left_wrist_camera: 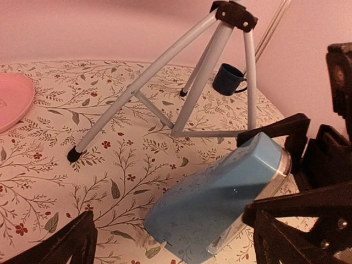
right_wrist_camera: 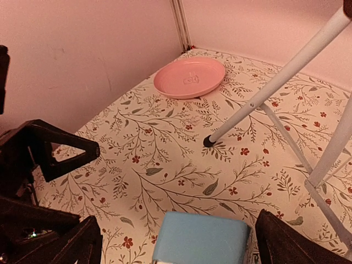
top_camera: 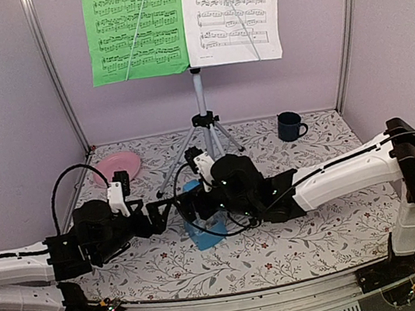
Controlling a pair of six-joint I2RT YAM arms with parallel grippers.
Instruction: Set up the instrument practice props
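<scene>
Left gripper (top_camera: pixel 165 206): fingers spread, nothing between them, pointing at the metronome (top_camera: pixel 203 227) from the left-edge side. The metronome is mid-table, standing upright on the tabletop (top_camera: pixel 322 232). Right gripper (top_camera: pixel 193 205): fingers spread, near its top. Behind, the music stand (top_camera: pixel 203 120) is upright at far-edge centre, with the green page (top_camera: pixel 136 29) and white page (top_camera: pixel 236 9) on it. Pink plate (top_camera: pixel 118 167) far-left corner, mug (top_camera: pixel 290 125) far-right.

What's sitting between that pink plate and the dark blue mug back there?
The music stand's silver tripod stands between the pink plate and the dark blue mug, with its legs spread. The top external view shows all three in a row.
</scene>
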